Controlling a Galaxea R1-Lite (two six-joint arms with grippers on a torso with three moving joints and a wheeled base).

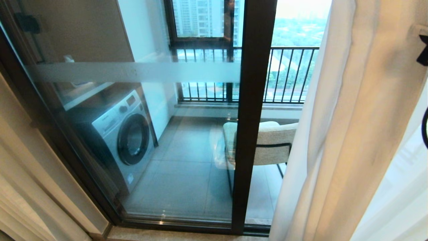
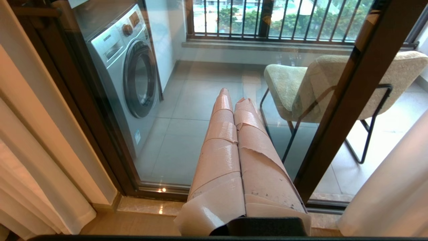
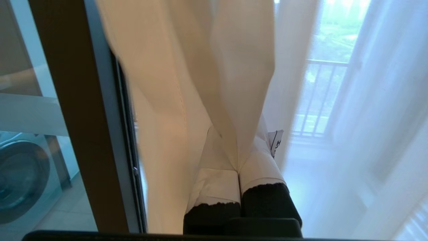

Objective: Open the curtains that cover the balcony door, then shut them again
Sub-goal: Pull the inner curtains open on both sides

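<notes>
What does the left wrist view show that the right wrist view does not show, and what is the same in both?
Only the left wrist view shows the shut left gripper, holding nothing, and the chair on the balcony. Only the right wrist view shows the right gripper shut on a fold of the cream curtain, with the white sheer beside it. Both show the balcony door, the washing machine and the railing.

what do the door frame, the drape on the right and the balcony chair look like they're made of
Door frame: probably metal with a dark brown, smooth, slightly glossy coating; thin straight profile.
Cream drape: heavy opaque woven fabric, matte, hanging in soft folds.
Chair: nubby beige upholstery, boucle-like, on thin black legs that look like bent metal rod.
</notes>
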